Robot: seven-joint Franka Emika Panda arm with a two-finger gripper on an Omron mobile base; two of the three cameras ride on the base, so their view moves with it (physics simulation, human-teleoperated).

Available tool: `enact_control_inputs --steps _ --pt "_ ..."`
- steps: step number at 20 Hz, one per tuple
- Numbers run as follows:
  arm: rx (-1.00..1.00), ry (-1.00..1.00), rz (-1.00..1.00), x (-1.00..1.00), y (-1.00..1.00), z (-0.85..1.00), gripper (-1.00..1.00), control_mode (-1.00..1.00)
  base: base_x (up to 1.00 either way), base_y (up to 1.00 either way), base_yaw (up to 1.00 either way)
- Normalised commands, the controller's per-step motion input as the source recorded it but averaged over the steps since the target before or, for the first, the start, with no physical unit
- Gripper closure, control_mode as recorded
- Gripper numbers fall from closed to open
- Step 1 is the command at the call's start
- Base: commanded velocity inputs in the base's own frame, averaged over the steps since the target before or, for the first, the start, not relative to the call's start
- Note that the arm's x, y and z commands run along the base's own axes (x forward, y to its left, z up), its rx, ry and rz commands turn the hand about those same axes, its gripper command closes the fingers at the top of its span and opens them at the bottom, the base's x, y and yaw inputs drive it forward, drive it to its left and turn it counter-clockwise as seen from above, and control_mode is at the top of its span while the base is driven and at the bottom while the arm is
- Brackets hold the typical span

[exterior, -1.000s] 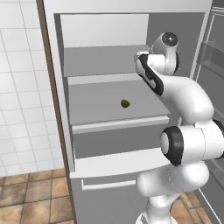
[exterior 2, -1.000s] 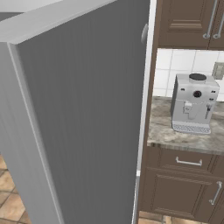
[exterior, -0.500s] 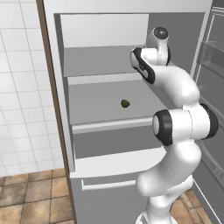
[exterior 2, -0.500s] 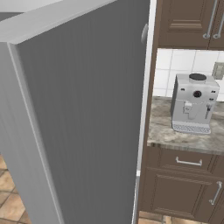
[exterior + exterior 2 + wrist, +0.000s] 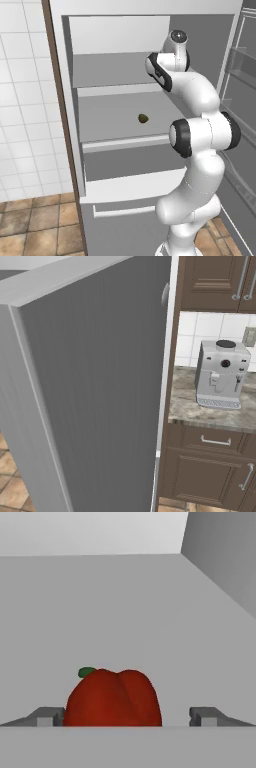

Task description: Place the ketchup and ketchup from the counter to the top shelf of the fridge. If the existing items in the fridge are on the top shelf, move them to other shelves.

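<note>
Inside the fridge (image 5: 125,107), the red fruit (image 5: 114,698) is straddled, ungripped, by the wide-spread gripper (image 5: 127,716); both ketchup placements judged outstanding.

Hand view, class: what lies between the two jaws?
The red fruit sits between the open jaws, nearer the left-hand one, on a grey shelf.

Left base view faces the open fridge (image 5: 150,30) — hand view sits close inside — right base view meets its door (image 5: 90,396).
</note>
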Motion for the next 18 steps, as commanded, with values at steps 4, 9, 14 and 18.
enact_control_inputs --steps 4,9,14,18 --pt "0.00 0.00 0.03 0.00 0.00 -0.36 1.00 -1.00 0.00 0.00 0.00" --pt "0.00 0.00 0.00 0.00 0.00 0.00 1.00 -1.00 0.00 0.00 0.00" --pt "0.00 -0.19 0.01 -0.37 0.03 0.08 1.00 -1.00 0.00 0.00 0.00" --pt "0.00 -0.67 0.06 -0.93 0.36 0.57 1.00 -1.00 0.00 0.00 0.00"
